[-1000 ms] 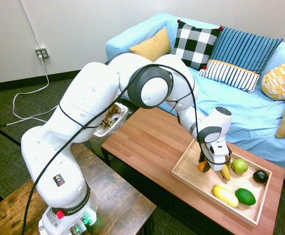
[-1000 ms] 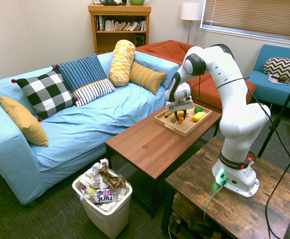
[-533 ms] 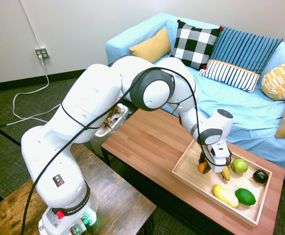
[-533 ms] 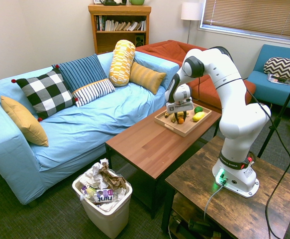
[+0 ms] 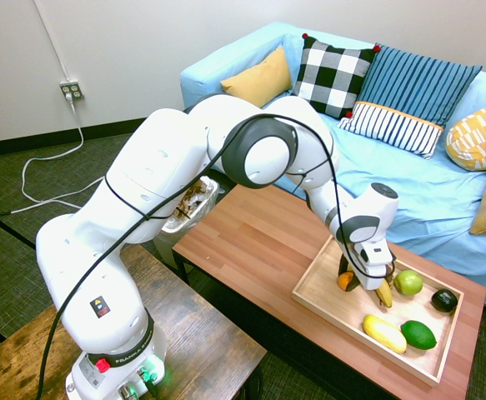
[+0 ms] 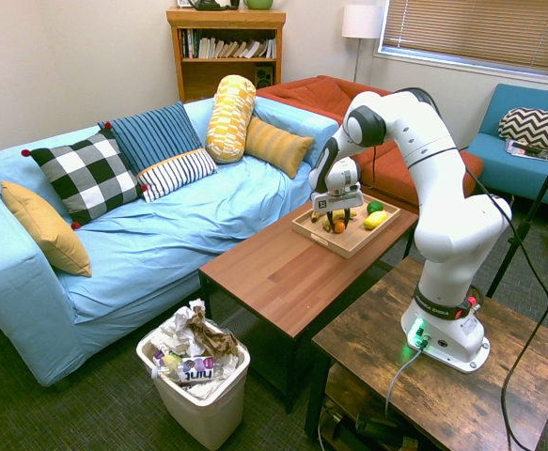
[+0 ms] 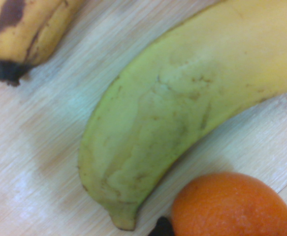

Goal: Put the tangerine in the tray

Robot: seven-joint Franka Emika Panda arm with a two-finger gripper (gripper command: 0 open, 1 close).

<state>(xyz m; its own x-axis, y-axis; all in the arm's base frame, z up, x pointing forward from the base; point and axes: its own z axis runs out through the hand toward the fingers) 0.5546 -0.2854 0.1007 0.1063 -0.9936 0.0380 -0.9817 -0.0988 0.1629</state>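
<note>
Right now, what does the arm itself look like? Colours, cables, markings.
White glossy Franka arm with rounded segments and dark grey joint rings. A black cable loops along it outside. Base shows a small black badge, a red button and green lights. The gripper has a white body, dark jaws and a label visible in the second exterior view.

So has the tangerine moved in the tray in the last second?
No. The tangerine sits at the same spot in the tray, beside the banana, with the gripper on it.
</note>
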